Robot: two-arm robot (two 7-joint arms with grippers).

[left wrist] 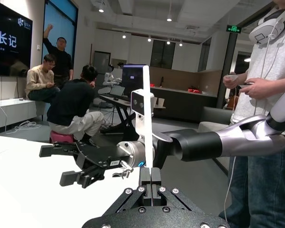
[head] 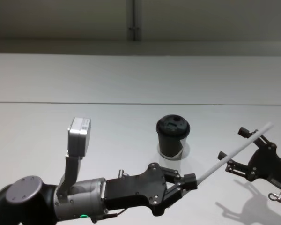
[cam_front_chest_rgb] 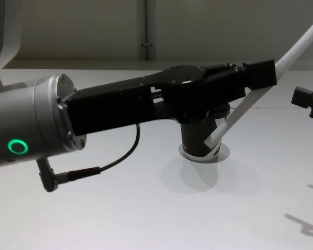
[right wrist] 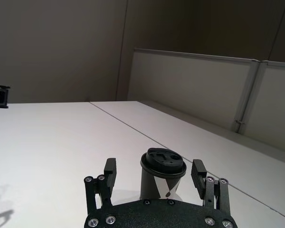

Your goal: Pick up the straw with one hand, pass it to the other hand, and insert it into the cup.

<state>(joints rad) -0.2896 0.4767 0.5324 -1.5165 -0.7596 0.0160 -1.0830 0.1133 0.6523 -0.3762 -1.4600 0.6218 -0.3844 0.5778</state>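
My left gripper is shut on the straw, a thin white tube. It holds the straw near its lower end, above the table, slanting up toward the right. My right gripper hovers open at the right with nothing between its fingers; the straw's upper part passes close by it. The dark cup, with its black domed lid, stands upright mid-table beyond both grippers. My left gripper partly hides it in the chest view.
The white table has a thin seam running across behind the cup. A low partition wall runs along the far edge. The left arm's camera block sticks up at the near left.
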